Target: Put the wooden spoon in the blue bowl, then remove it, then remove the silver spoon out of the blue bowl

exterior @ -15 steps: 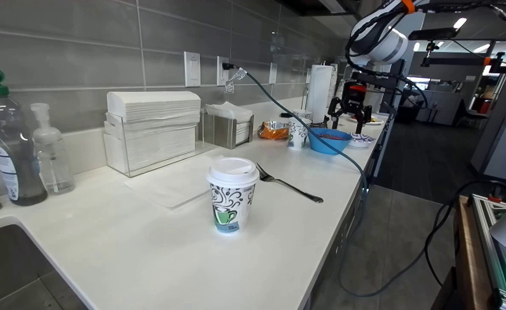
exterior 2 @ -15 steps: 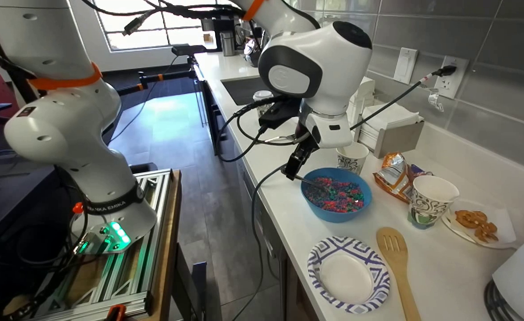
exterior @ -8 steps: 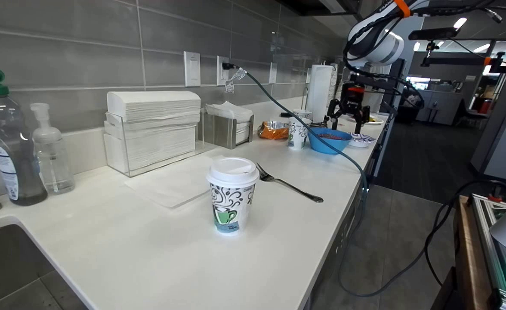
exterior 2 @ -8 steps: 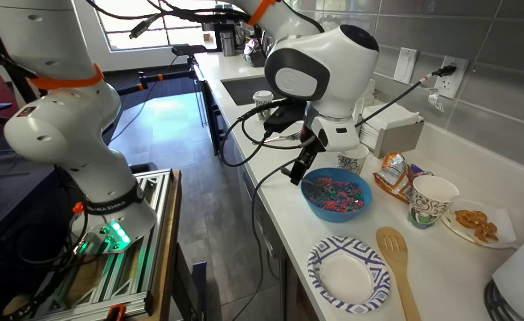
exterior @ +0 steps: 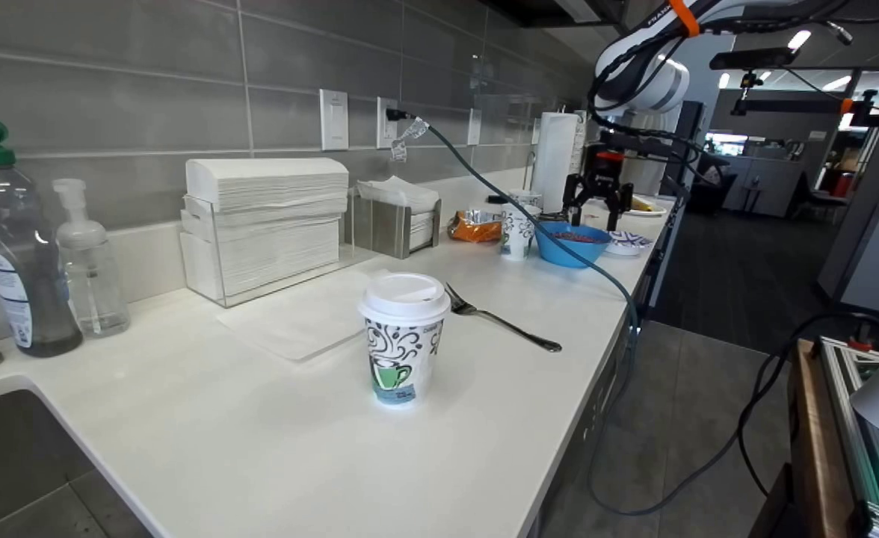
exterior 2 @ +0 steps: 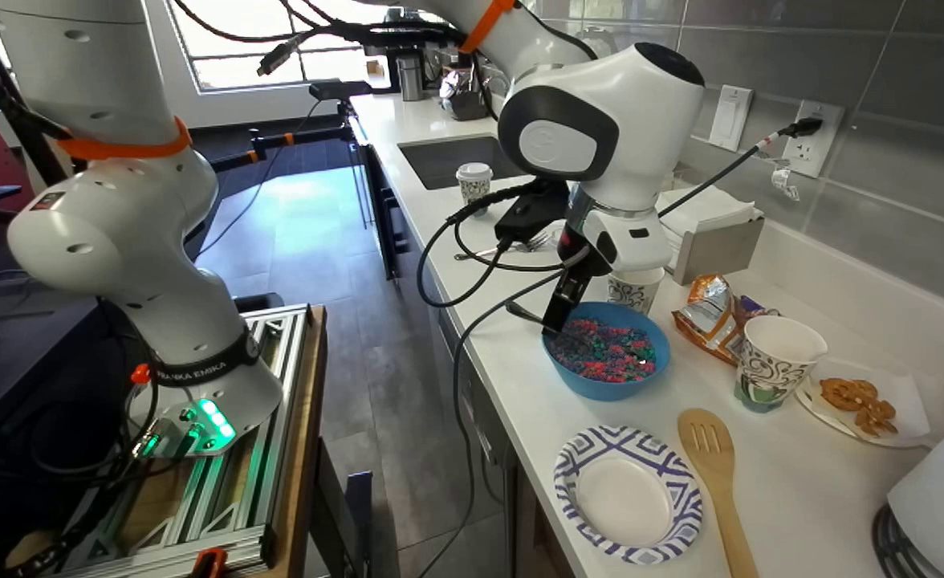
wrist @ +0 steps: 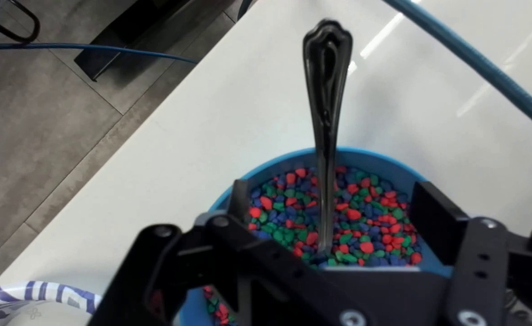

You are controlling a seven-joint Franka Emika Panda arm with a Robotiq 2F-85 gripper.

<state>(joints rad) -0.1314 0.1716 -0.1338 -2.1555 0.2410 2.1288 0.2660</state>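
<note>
The fingers (wrist: 438, 222) of the hand (wrist: 336, 210) stand wide apart over the bowl (exterior 2: 608, 391), clamped on nothing. In the wrist view the silver spoon (wrist: 325, 104) runs through the gap between them, clear of both. Its lower end goes down among red, green and blue pebbles (exterior 2: 616, 353) in the bowl; its handle slants up over the rim toward the front edge of the desk (exterior: 297, 448), the edge above the floor. In an exterior view a fingertip overlaps the bowl's rim; whether they touch I cannot tell.

The wooden spoon (exterior 2: 719, 478) lies flat on the desk, outside the bowl, slotted head toward the bowl. A patterned plate (exterior 2: 687, 498) sits just beside it, between it and the front edge.

Toward the back edge, along the wall, a paper cup (exterior 2: 635, 293) stands just beside the bowl, and farther back are a bag (exterior 2: 709, 317), a second cup (exterior 2: 769, 373) and some brown snacks (exterior 2: 853, 395). Nearer the sink (exterior: 25, 463), a lidded cup (exterior: 403, 351) stands upright; a fork (exterior: 509, 324) lies between it and the bowl, handle end toward the front edge. A cable (wrist: 487, 70) crosses the desk and drops past that edge.
</note>
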